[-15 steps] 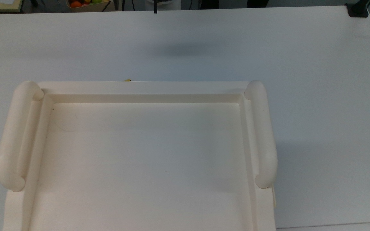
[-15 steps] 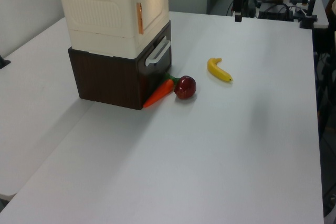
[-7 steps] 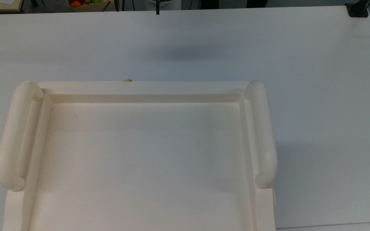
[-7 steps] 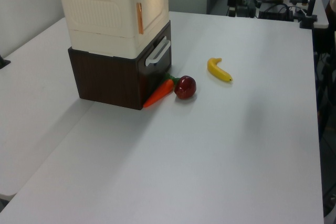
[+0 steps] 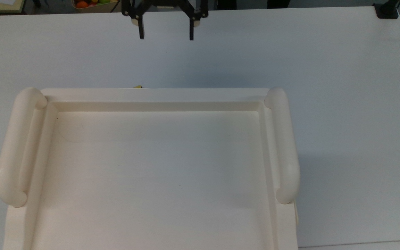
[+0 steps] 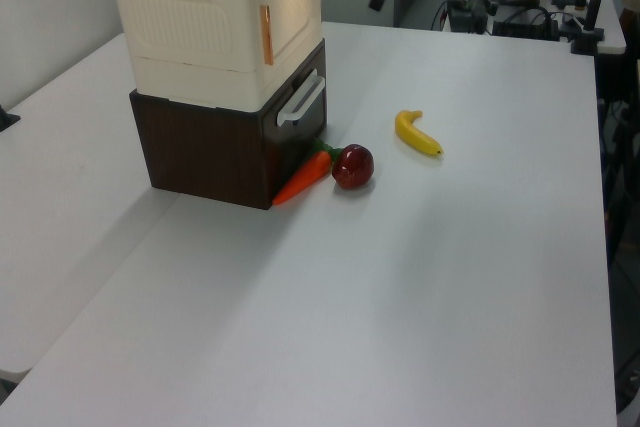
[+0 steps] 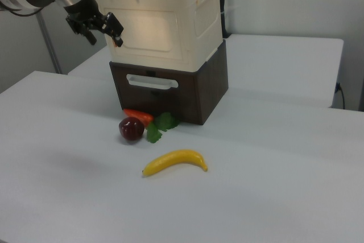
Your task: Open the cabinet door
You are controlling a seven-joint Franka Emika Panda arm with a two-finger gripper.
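Claw [image 5: 165, 34] newly arrived, fingers apart, banana [image 7: 174, 161], apple [image 7: 131, 128] near cabinet [image 7: 165, 21]

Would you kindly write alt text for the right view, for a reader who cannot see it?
A robot arm's open tool hangs beside a cream cabinet with its door shut, stacked on a dark brown drawer unit. On the white table in front lie a carrot, an apple and a banana.
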